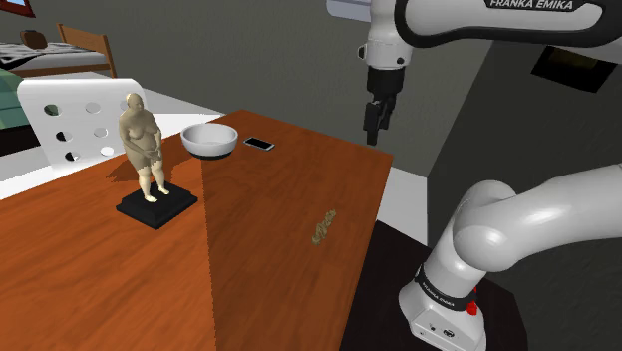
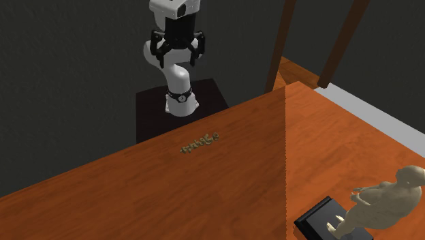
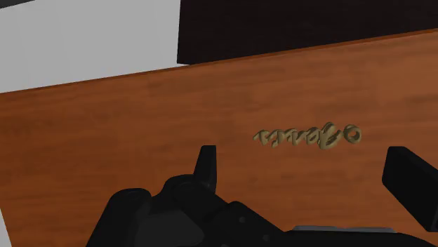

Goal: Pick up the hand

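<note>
We were in the approach, with nothing grasped. The ornate olive clock hand [image 3: 307, 136] lay flat on the worktop [image 1: 259, 249], well apart from the figurine [image 1: 146, 150], near the stand-side edge. Our arm [image 1: 498, 25] hung the jaws, spread apart and pointing down, higher than the figurine; next, we judged, a descent to straddle the thin hand

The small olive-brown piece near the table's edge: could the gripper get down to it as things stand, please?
Probably yes: the gripper hangs open above the table, the olive-brown piece lies alone on it, and the statue and bowl stand aside.
</note>
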`<act>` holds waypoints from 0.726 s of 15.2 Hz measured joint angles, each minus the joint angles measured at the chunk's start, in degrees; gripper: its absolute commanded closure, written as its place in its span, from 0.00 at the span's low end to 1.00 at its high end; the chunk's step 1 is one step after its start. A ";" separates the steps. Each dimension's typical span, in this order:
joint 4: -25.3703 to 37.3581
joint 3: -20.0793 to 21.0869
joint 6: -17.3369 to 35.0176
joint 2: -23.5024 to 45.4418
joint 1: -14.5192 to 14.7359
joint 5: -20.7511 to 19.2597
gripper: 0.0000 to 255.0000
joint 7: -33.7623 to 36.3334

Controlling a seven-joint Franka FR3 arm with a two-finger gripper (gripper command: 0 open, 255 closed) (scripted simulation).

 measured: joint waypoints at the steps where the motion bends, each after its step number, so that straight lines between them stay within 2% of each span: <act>1: 0.00 0.00 0.00 0.00 0.00 0.00 0.00 0.00; 6: -7.39 1.84 7.75 0.08 -3.33 3.81 0.00 11.95; 11: -15.29 4.57 18.88 2.24 -7.11 8.77 0.00 26.62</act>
